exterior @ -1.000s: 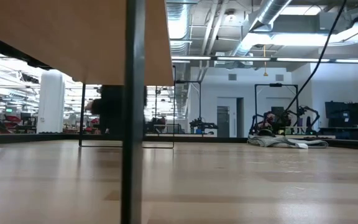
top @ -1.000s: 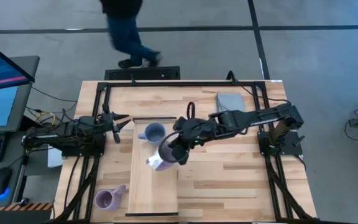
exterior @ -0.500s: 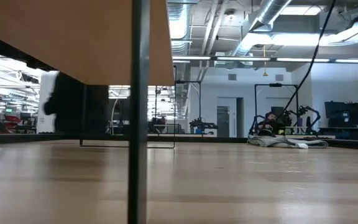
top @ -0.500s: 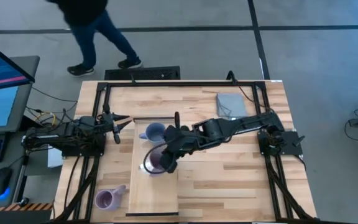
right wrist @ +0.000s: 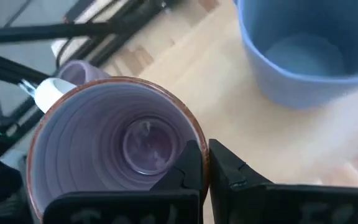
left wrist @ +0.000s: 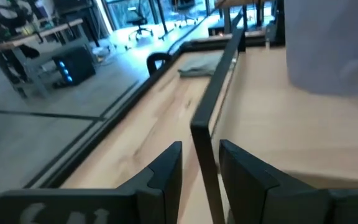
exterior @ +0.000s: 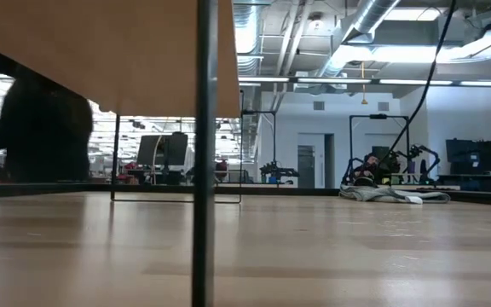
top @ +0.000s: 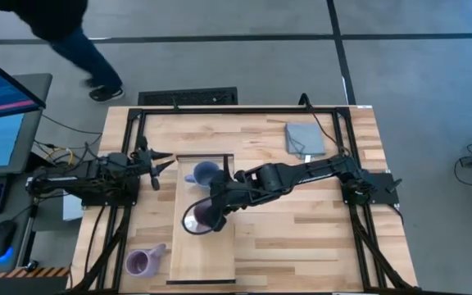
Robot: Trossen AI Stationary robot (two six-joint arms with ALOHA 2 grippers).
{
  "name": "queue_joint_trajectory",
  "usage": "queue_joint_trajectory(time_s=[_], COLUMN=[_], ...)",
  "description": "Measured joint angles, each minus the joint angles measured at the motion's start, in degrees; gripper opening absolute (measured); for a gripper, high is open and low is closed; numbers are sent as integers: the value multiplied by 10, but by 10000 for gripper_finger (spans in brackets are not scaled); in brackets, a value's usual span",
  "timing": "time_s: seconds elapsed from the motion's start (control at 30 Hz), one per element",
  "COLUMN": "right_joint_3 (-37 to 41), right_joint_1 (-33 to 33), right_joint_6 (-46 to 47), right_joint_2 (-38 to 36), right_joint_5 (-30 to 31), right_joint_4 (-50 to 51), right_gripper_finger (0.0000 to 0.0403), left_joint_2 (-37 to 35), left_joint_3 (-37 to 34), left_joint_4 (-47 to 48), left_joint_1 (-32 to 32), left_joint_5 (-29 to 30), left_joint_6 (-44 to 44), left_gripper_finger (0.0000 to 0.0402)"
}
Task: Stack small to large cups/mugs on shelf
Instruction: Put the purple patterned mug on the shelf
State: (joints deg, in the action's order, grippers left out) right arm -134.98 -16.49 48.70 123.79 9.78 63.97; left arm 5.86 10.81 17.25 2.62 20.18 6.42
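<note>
A purple mug (top: 197, 217) stands mouth up over the pale wood shelf (top: 206, 262), held by my right gripper (top: 217, 206). The wrist view looks into its ribbed inside (right wrist: 123, 149). A blue-grey mug (top: 204, 174) stands upright on the shelf's far part and shows in the right wrist view (right wrist: 303, 56). A second purple mug (top: 141, 261) stands on the tabletop beside the shelf's near left corner. My left gripper (top: 152, 160) is open at the shelf's far left corner, its fingertips (left wrist: 201, 168) on either side of the shelf's dark end bar (left wrist: 213, 112). My right gripper pinches the purple mug's rim wall (right wrist: 194, 138) on the side toward the table's right, one finger (right wrist: 188, 168) inside the mug and one (right wrist: 232, 171) outside. The fingers slant down from the right. The mug is upright; whether its base rests on the shelf I cannot tell.
A folded grey cloth (top: 304, 138) lies at the table's far right. A black frame (top: 236, 111) runs around the table's edges. A person (top: 56, 24) walks on the floor beyond the far left corner. The low view shows the shelf's underside (exterior: 101, 43) and a dark post (exterior: 201, 170).
My right gripper has carried the purple mug toward the table's left and near edge over the shelf. The mug has tipped from lying slanted to mouth up. The person behind the table has walked toward the left.
</note>
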Motion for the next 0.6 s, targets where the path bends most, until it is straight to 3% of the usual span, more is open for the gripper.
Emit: queue_joint_trajectory(time_s=[0.6], right_joint_3=[0], right_joint_1=[7], right_joint_6=[15], right_joint_2=[-4], right_joint_5=[23], right_joint_4=[64], right_gripper_finger=[17], left_joint_2=[1], left_joint_3=[0], left_joint_4=[-3], left_joint_1=[0], left_joint_5=[-4], left_joint_6=[0], left_gripper_finger=[98])
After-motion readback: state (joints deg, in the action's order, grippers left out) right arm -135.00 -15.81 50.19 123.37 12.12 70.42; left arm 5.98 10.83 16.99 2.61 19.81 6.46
